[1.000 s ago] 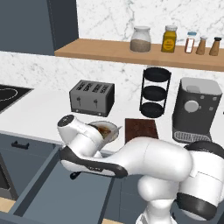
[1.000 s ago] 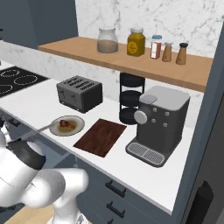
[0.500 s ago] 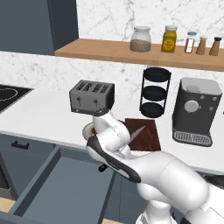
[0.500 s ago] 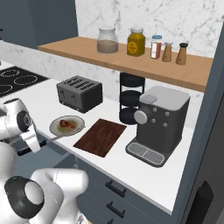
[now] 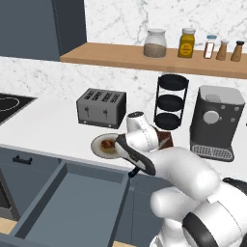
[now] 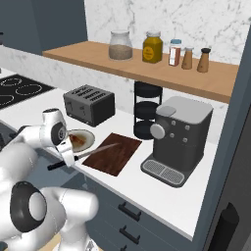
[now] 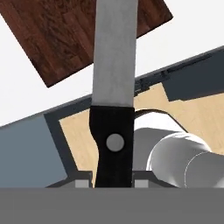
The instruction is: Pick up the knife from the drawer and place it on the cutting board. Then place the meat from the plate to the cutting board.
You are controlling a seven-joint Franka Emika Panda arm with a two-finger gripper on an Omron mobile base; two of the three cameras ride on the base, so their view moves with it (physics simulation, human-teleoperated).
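my hand [image 6: 68, 158] is clamping the knife [image 6: 84, 155] by its black handle, blade reaching over the cutting board [image 6: 112, 152], plate [image 6: 84, 140] sitting just beside

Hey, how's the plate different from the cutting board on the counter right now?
The plate is round, with a pale rim and a brownish centre; the cutting board is a dark reddish-brown rectangle of wood. The plate carries the meat; the cutting board bears nothing yet, though the held knife has its blade reaching over the board's edge. Both lie flat, side by side.
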